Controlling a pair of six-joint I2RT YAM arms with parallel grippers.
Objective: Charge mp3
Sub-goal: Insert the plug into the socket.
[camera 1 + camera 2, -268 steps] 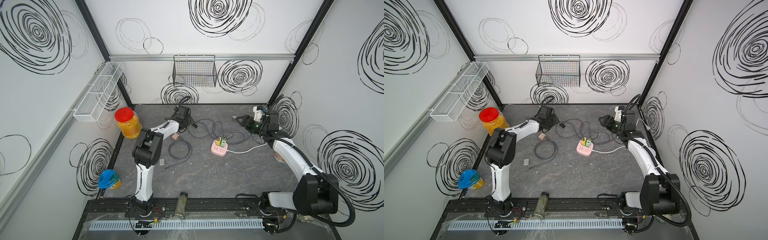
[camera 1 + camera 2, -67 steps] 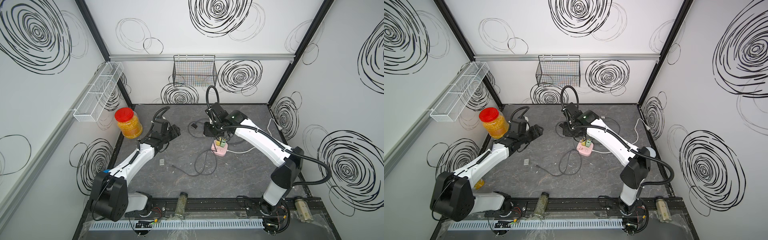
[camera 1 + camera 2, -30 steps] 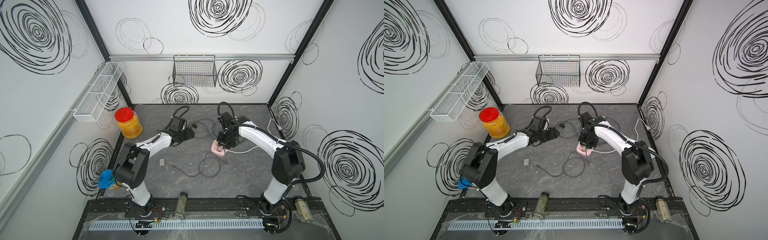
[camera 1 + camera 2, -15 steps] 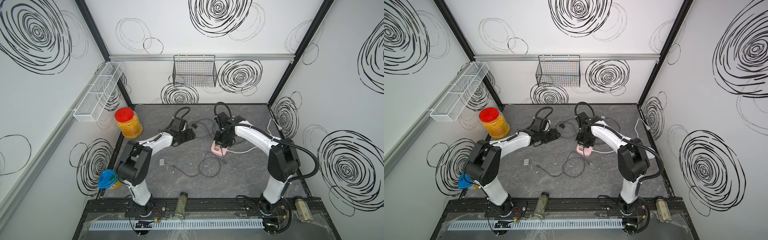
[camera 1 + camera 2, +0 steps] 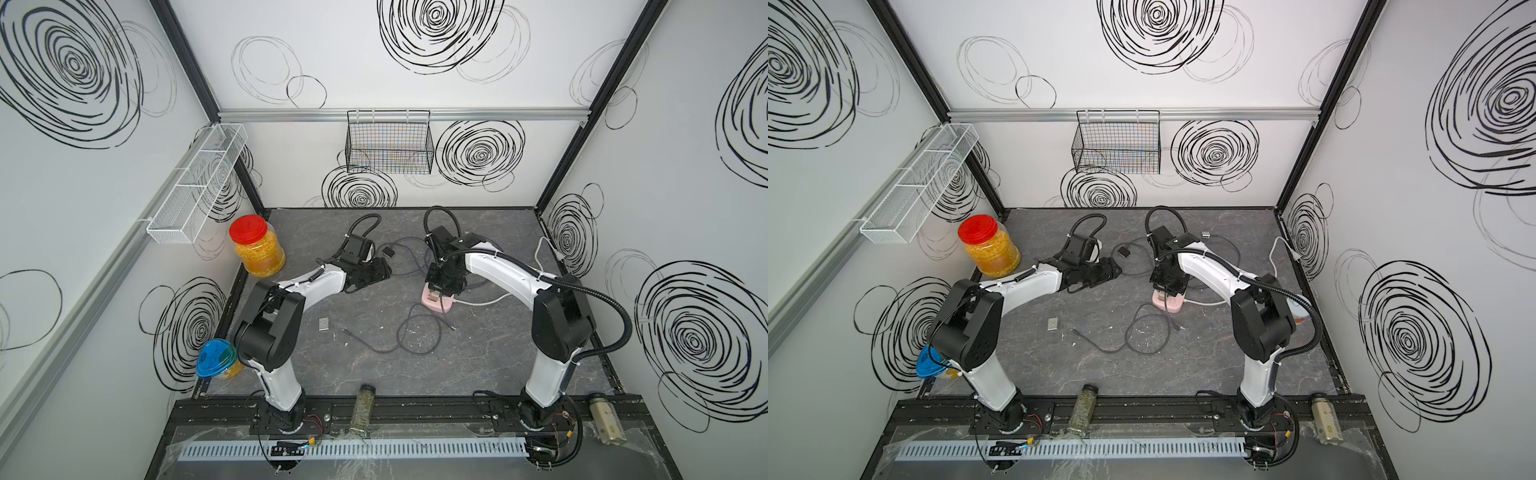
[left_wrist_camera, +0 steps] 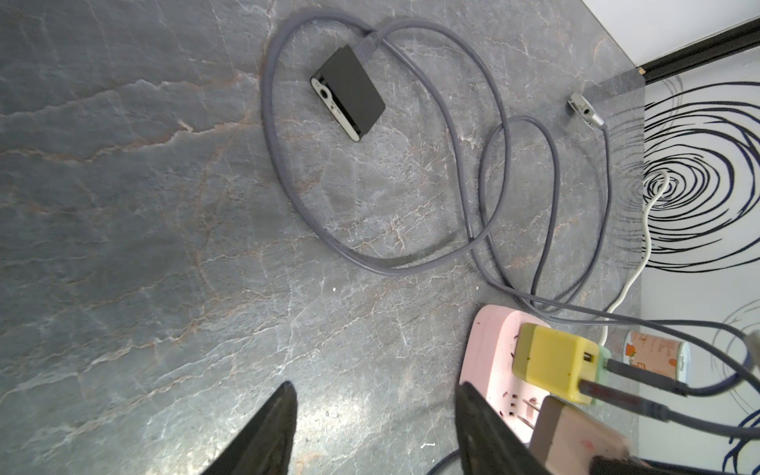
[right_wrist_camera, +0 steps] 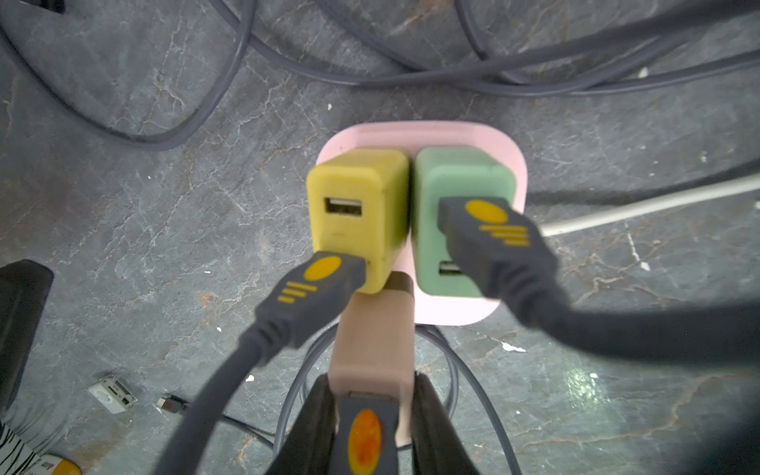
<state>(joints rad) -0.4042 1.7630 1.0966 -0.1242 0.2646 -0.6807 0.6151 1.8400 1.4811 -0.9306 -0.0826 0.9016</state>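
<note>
Right gripper (image 7: 372, 401): jaws are clamping a tan block-shaped charger adapter (image 7: 372, 349), holding it at the pink plastic power strip (image 7: 512, 164) beside a yellow cube adapter (image 7: 357, 181). Left gripper (image 6: 370, 415): jaws are standing open, empty, hovering over the grey marbled tabletop (image 6: 164, 205). Small black rectangular mp3 player (image 6: 349, 92): is lying on the tabletop, grey cable (image 6: 279, 164) meeting one end, apart from both grippers.
</note>
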